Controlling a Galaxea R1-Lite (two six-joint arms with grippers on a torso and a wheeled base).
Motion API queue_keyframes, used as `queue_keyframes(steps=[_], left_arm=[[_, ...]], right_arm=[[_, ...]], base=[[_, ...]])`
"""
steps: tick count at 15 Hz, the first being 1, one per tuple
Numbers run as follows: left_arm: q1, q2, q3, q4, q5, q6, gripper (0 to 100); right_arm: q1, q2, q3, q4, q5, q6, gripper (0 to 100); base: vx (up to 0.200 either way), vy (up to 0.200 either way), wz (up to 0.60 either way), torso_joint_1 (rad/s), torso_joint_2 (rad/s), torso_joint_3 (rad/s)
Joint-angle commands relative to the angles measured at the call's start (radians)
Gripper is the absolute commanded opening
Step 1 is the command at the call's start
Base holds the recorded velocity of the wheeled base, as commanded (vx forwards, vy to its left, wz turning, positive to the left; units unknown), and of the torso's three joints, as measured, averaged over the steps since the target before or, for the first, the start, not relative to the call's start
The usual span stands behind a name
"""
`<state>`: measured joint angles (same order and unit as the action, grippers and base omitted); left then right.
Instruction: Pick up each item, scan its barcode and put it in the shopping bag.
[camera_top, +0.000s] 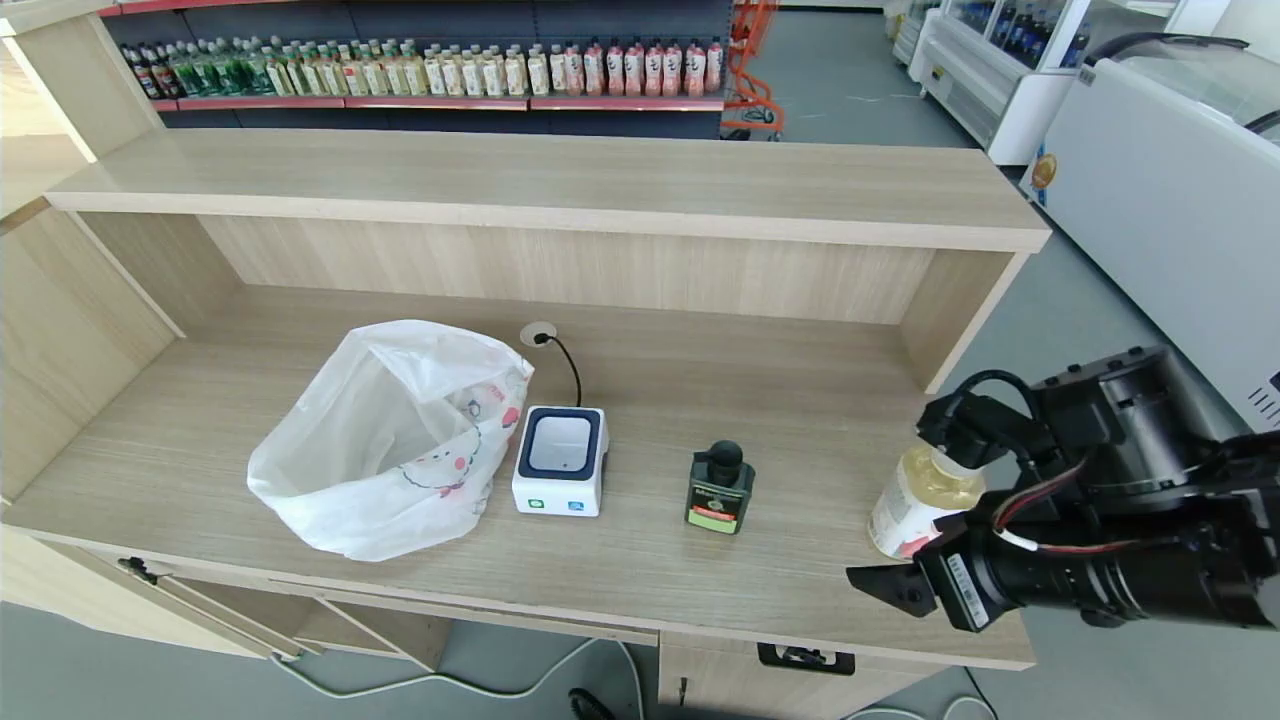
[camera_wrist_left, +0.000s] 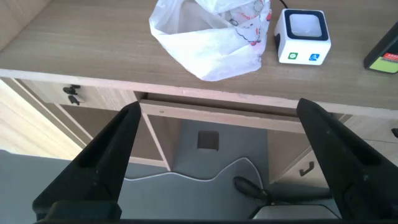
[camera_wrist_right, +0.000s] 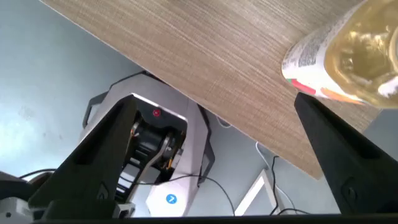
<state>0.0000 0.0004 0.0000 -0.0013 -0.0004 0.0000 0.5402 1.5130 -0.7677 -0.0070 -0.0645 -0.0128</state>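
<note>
While the right claw (camera_wrist_right: 214, 109) gapes wide and empty, the bottle (camera_wrist_right: 339, 56) stands just beside it.

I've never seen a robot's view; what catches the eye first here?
A big white bag slumps open on the left of the counter, a small white scanner beside it. Farther right stands a dark bottle, and at the right edge a yellow bottle, the right gripper open close by it.
</note>
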Motion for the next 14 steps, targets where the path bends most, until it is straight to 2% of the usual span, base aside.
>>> queue_keyframes(steps=[1,5,6,14], left_arm=[[0.0,0.0,0.0,0.0,0.0,0.0,100],[0.0,0.0,0.0,0.0,0.0,0.0,100],[0.0,0.0,0.0,0.0,0.0,0.0,100],[0.0,0.0,0.0,0.0,0.0,0.0,100]], right_arm=[[0.0,0.147,-0.015,-0.088,-0.003,-0.029,100],[0.017,0.273,-0.067,-0.229,0.002,-0.053,100],[0.04,0.316,-0.081,-0.318,0.005,-0.053,100],[0.061,0.444,-0.159,-0.496,0.068,-0.101,100]], base=[[0.0,0.0,0.0,0.0,0.0,0.0],[0.0,0.0,0.0,0.0,0.0,0.0],[0.0,0.0,0.0,0.0,0.0,0.0],[0.0,0.0,0.0,0.0,0.0,0.0]])
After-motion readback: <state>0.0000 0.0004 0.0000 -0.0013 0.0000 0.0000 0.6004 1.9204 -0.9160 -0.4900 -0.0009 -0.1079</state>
